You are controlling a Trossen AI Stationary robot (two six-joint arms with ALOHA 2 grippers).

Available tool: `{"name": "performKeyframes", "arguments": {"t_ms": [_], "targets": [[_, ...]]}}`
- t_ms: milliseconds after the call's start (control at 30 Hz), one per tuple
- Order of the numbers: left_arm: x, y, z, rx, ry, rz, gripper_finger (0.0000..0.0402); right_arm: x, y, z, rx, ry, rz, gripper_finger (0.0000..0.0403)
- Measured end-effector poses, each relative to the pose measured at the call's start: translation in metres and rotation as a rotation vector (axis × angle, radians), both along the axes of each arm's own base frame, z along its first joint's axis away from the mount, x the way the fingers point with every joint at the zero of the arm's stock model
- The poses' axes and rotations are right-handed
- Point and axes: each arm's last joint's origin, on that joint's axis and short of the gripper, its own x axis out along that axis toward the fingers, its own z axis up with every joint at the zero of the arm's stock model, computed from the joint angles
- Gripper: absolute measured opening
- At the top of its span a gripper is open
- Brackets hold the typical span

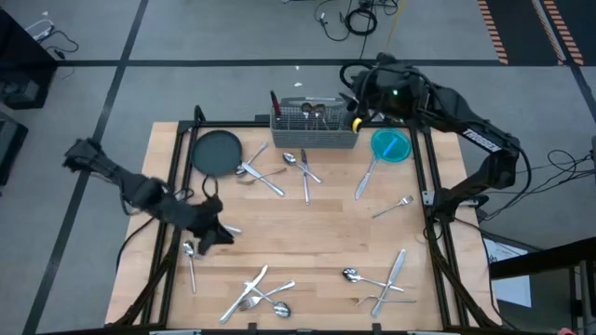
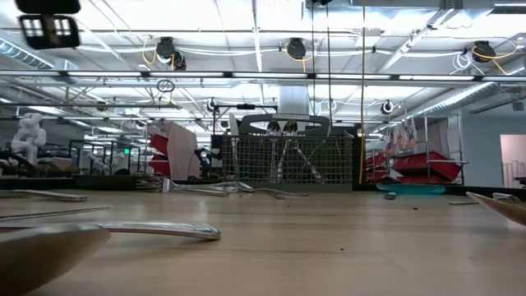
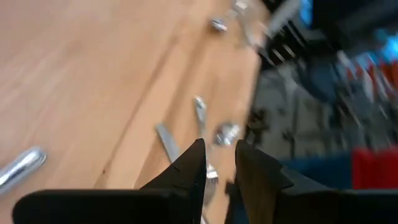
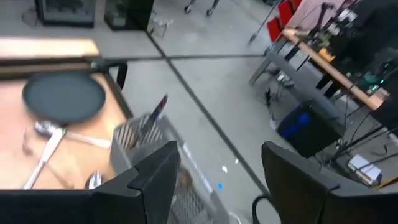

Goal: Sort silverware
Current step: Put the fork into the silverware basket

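The silverware lies scattered over the wooden table [image 1: 307, 233]: pieces beside the dark plate [image 1: 216, 152], a knife [image 1: 365, 177], a fork [image 1: 393, 205], and groups near the front edge [image 1: 256, 293] [image 1: 382, 279]. A few spoons [image 1: 312, 112] stand in the wire caddy [image 1: 312, 128]. My left gripper [image 1: 214, 234] hovers well above the table's left side, just right of a spoon [image 1: 190, 256]. Its fingers [image 3: 219, 158] stand a narrow gap apart with nothing between them. My right gripper [image 1: 356, 102] is raised above the caddy's right end, partly open [image 4: 217, 180] and empty.
A blue bowl [image 1: 391, 146] sits right of the caddy at the far right. A black frame rail [image 1: 430, 186] runs along the table's edges. The caddy [image 2: 288, 160] stands upright at the far edge. The table's middle holds no objects.
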Motion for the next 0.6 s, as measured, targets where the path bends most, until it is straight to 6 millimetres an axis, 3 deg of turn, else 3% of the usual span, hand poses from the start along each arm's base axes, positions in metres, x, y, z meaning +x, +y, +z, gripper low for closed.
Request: {"name": "performKeyframes", "arguments": {"t_ms": [133,267,433,600], "targets": [[0.009,-0.029,-0.022,0.025,0.080,0.158,0.0093,-0.002,0.007,-0.008,0.056,0.069,0.016,0.0217],[0.024,-0.060,-0.050,0.024,0.144,0.197,0.0093,0.006,0.024,-0.022,0.161,0.165,0.164,0.0217],[0.043,-0.094,-0.070,-0.081,0.052,0.243,0.0093,0.029,0.061,-0.048,0.286,0.333,0.435,0.0217],[0.047,-0.111,-0.080,-0.151,-0.011,0.310,0.0093,0.057,0.104,-0.087,0.297,0.445,0.712,0.0217]]}}
